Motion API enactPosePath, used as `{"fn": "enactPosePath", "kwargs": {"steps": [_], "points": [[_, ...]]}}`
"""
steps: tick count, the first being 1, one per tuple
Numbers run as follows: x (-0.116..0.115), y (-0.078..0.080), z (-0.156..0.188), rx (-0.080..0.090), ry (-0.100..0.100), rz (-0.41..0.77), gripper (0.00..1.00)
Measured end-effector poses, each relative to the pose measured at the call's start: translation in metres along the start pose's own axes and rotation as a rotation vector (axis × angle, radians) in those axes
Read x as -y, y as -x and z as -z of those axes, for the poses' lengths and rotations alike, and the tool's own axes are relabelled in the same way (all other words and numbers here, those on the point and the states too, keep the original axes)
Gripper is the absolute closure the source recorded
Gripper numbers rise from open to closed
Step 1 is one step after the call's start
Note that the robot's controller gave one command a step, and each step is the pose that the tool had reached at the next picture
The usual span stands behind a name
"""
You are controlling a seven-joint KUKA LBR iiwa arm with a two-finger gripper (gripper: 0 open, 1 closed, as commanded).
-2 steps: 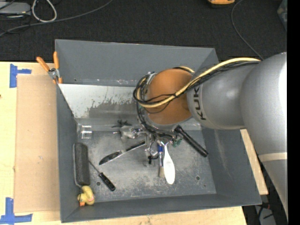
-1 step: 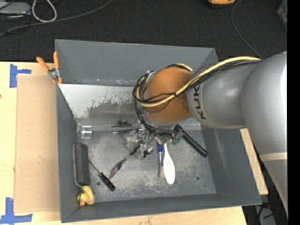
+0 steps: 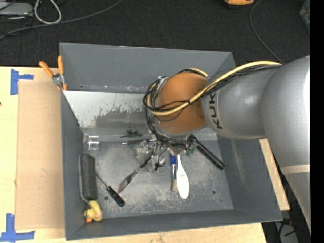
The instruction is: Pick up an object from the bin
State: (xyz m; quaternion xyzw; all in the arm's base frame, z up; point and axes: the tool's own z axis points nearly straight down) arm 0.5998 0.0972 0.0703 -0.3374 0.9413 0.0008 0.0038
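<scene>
Camera view: I noted the gripper point(image 3: 158, 155) low, just left of the white spoon point(image 3: 181, 182); its grip I could not judge.

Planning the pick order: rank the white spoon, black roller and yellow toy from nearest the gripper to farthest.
1. White spoon, just below the gripper.
2. Black roller, along the left wall.
3. Yellow toy, bottom-left corner.

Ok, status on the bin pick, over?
Gripper down mid grey metal bin, over small shiny metal clutter. White plastic spoon, white handle, close beside. Thin black rod alongside, may snag.
</scene>
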Motion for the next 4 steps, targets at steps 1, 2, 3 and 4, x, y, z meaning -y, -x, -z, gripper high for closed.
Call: {"fn": "enactPosePath", "kwargs": {"steps": [1, 2, 3, 4], "points": [[-0.001, 0.000, 0.006, -0.001, 0.001, 0.002, 1.00], [-0.001, 0.000, 0.019, 0.000, 0.001, 0.001, 1.00], [-0.002, 0.001, 0.029, 0.001, 0.001, 0.001, 1.00], [-0.003, 0.001, 0.054, -0.001, 0.003, -0.001, 1.00]]}}
